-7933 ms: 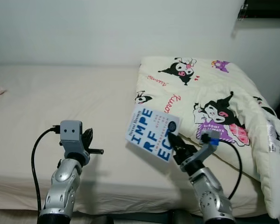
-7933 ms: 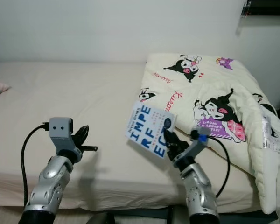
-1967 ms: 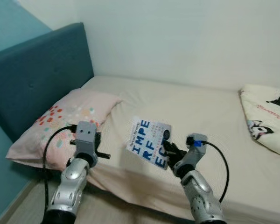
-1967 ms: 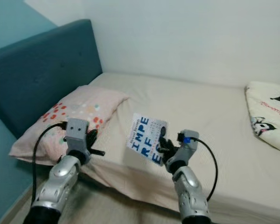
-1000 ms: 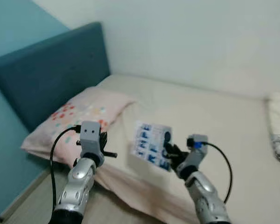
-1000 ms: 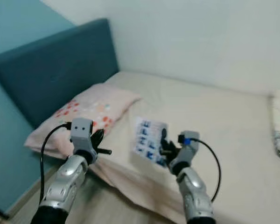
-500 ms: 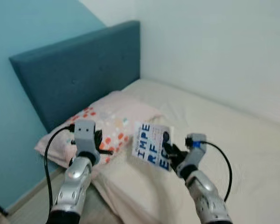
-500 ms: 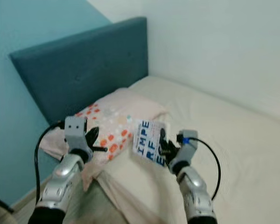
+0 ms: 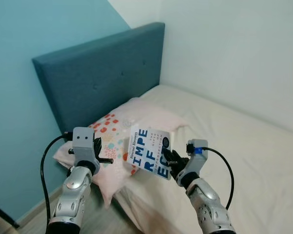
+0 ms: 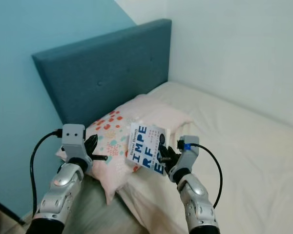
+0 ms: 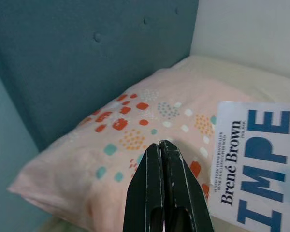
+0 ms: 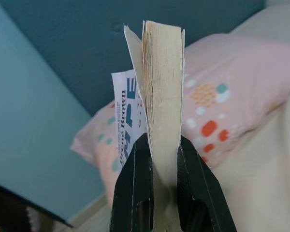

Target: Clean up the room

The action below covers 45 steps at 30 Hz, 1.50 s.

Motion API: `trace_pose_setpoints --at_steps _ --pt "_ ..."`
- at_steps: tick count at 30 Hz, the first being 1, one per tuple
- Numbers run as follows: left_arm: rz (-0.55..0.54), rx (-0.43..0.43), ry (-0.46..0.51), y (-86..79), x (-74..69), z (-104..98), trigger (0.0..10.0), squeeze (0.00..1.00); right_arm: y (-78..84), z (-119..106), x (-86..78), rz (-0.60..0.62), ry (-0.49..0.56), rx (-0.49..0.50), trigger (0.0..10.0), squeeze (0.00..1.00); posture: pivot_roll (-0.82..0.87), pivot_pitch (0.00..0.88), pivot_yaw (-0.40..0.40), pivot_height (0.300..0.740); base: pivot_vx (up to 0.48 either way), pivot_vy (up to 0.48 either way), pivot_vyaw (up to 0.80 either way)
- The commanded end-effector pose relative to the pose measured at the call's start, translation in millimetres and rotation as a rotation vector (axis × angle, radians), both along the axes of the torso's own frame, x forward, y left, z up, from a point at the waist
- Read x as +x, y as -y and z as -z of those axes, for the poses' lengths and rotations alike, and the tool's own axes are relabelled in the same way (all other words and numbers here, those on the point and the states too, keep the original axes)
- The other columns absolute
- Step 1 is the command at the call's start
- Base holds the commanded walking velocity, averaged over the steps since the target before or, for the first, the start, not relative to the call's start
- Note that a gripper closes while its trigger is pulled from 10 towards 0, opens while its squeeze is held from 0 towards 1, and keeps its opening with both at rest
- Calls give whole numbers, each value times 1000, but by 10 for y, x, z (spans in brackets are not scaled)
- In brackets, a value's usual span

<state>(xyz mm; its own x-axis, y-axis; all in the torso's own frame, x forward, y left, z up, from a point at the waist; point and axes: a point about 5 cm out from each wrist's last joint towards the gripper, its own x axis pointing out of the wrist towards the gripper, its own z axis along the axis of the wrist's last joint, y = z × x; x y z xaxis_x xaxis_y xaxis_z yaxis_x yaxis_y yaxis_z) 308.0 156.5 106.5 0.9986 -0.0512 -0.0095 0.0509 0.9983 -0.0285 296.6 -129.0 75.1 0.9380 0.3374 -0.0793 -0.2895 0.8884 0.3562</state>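
A white paperback book (image 9: 149, 152) with big blue letters is held upright in the air in front of me, over the bed's near corner. My right gripper (image 9: 169, 159) is shut on its lower right edge; the right wrist view looks along the book's page edge (image 12: 162, 92) clamped between the fingers (image 12: 135, 183). My left gripper (image 9: 96, 146) is raised at the left, shut and holding nothing, pointing toward the pink pillow (image 9: 127, 124). In the left wrist view its closed fingertips (image 11: 159, 146) hover over the pillow (image 11: 111, 140), with the book (image 11: 253, 169) beside.
A bed (image 9: 244, 146) with a cream sheet runs to the right. A dark blue padded headboard (image 9: 97, 78) stands behind the pillow against a light blue wall (image 9: 19, 73). A white wall (image 9: 234, 48) runs along the bed's far side. Wooden floor (image 9: 34, 222) shows at the lower left.
The camera has swung left from the folded cartoon blanket to the head of the bed. The book stays clamped in my right gripper, and both arms have moved up.
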Motion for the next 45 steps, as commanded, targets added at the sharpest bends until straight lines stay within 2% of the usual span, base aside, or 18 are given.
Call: trace_pose_setpoints --at_steps 1,4,8,14,16,21,27,30,39,45 --pt "18 32 -3 3 -15 21 10000 0 25 -37 -1 10 20 12 10000 0 -43 0 -14 740 0 0 0" --pt "29 31 3 19 -16 13 10000 0 36 -37 -5 19 19 19 10000 0 -42 0 -12 740 0 0 0" --pt "73 116 -3 52 -11 -3 10000 0 35 -41 -11 30 20 32 10000 0 -40 0 -3 740 0 -360 0" --pt "81 113 -11 36 2 8 10000 0 27 -38 -22 41 20 45 10000 0 -39 0 6 740 0 -480 0" --pt "79 80 -41 34 14 37 10000 0 30 -32 -26 45 18 48 10000 0 -40 0 11 740 0 0 0" --pt "98 118 -57 62 16 72 10000 0 42 -23 -32 51 16 49 10000 0 -41 0 13 740 0 0 0" --pt "67 119 -71 33 17 102 10000 0 46 -37 -25 51 18 47 10000 0 -42 0 12 740 0 0 0" --pt "42 147 -89 -1 29 123 10000 0 47 -48 -15 49 20 44 10000 0 -42 0 12 740 0 0 0" --pt "17 116 -63 -50 42 90 10000 0 43 -64 19 46 24 37 10000 0 -39 0 -8 740 0 0 0" --pt "27 120 -56 -29 46 80 10000 0 47 -62 25 49 20 38 10000 0 -40 0 -7 740 0 329 0"
